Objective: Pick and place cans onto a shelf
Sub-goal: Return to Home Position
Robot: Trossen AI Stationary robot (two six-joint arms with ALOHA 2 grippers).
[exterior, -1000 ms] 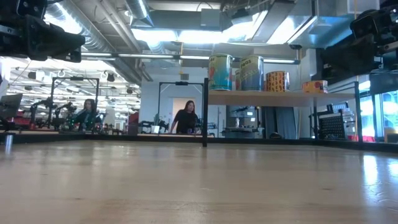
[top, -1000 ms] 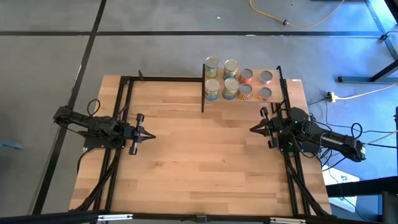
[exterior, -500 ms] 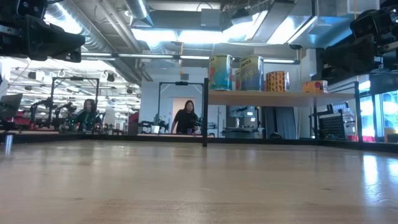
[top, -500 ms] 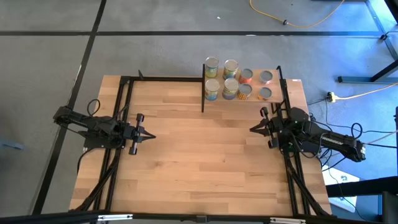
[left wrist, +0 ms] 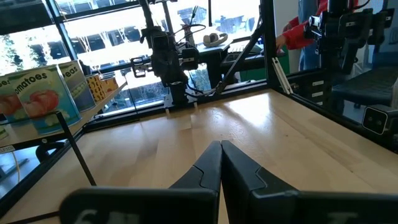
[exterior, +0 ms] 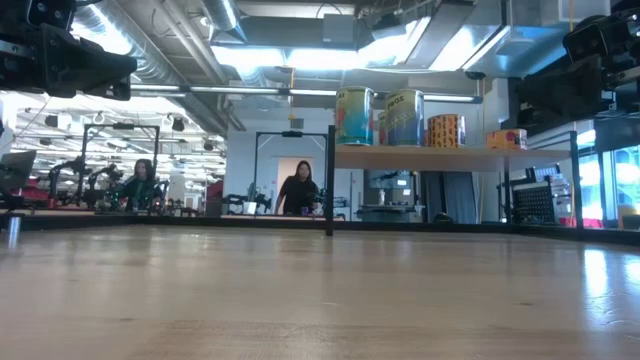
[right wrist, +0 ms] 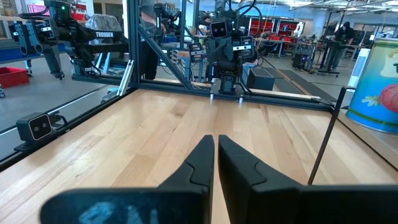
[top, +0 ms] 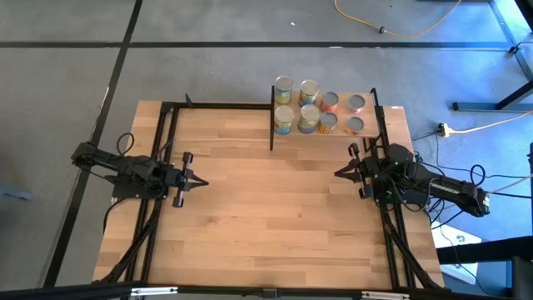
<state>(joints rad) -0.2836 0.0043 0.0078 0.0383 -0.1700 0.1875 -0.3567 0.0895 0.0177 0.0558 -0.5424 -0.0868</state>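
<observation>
Several cans (top: 309, 118) with silvery tops stand upright in two rows on the light-wood shelf (top: 369, 115) at the table's far edge, right of middle. In the low view the cans (exterior: 405, 118) stand on the raised board (exterior: 450, 155), which is carried by black posts. My left gripper (top: 201, 181) is shut and empty above the table's left side, pointing right. My right gripper (top: 336, 173) is shut and empty at the right side, pointing left, on the near side of the shelf. Both sets of fingers show closed together in the wrist views (left wrist: 220, 145) (right wrist: 216, 139).
Black frame rails (top: 166, 150) run along the table's left, far and right edges. A black shelf post (top: 272, 125) stands at the shelf's left end. The bare wooden tabletop (top: 266, 208) lies between the two arms. People show in the room beyond (exterior: 298, 190).
</observation>
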